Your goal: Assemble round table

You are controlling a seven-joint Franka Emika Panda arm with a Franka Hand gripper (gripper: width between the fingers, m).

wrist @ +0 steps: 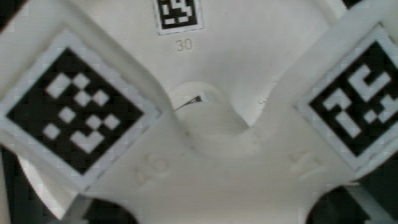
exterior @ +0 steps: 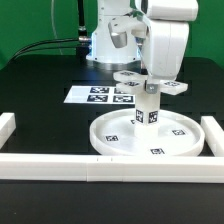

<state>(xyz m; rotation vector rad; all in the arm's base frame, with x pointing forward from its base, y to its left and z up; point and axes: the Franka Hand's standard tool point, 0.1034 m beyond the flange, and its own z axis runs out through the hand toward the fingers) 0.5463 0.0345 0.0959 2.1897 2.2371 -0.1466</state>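
Presently catalogued, view by view.

Exterior view. Round disc (exterior: 152, 138): large, white, rimmed, laid flat on the black table (exterior: 40, 85), near the front border rail (exterior: 60, 165). Leg (exterior: 148, 108): short white square column, tagged, standing upright at the disc's centre. Cross-shaped base (exterior: 150, 84): seen at the top of the leg, its knobbed arms spread level under the gripper (exterior: 150, 80). Marker board (exterior: 95, 95): flat on the table behind the disc. A grey fingertip shows against the base, just below the wrist housing; whether the base is clamped cannot be told here.

Wrist view. Cross-shaped base (wrist: 196, 110): fills the picture, two tagged arms to either side of a central hub, with a small dark mark on the leg below seen between them. The fingertips show at the bottom left and right, on either side of the base, so it appears to be gripped.

Handling note, as a judgement: the step appears to be seating or turning the base on the leg. The hub should be kept centred over the leg, the base held level, and downward pressure kept light so the leg is not tipped.
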